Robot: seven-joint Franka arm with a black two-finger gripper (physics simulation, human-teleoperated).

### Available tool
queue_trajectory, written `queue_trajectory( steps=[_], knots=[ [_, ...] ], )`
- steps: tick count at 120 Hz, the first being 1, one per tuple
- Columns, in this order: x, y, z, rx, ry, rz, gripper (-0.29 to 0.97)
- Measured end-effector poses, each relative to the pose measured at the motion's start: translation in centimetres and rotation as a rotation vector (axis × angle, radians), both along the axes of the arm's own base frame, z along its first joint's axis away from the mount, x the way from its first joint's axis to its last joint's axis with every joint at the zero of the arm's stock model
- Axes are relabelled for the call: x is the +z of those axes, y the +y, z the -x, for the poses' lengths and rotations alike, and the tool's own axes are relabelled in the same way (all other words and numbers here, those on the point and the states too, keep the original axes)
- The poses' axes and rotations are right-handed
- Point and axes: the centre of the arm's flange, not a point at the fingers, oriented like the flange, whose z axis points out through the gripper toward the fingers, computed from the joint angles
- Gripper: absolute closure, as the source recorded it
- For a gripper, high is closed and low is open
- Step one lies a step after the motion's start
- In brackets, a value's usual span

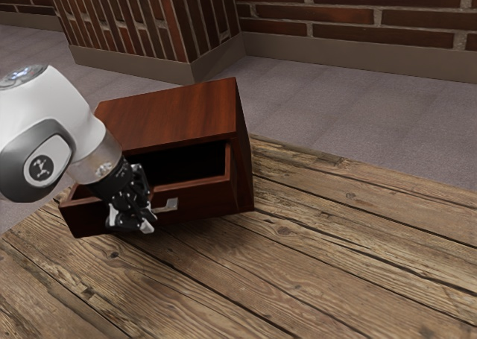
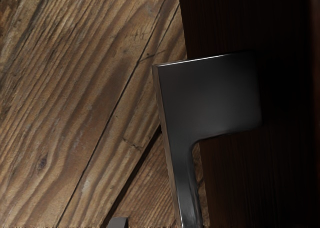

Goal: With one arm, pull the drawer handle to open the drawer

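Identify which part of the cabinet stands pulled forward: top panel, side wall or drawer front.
The drawer front, bearing the handle at the gripper: it juts forward with a dark gap behind, unlike top panel and side wall.

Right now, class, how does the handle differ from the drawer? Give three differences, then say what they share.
The handle is grey, shiny metal; the drawer is reddish-brown wood. The handle is a slim bent strip; the drawer is a wide box, open on top. The handle is far smaller than the drawer. Shared: they are joined, and both stand out from the cabinet.
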Motion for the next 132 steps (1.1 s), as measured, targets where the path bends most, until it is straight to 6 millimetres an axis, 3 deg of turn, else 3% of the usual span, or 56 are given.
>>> queue_trajectory(
  steps=[62,132],
  knots=[
    [-0.2,-1.7,2.0,-0.025,-0.004,0.003,0.59],
    [0.1,-2.5,2.2,-0.034,-0.012,-0.006,0.52]
  ],
)
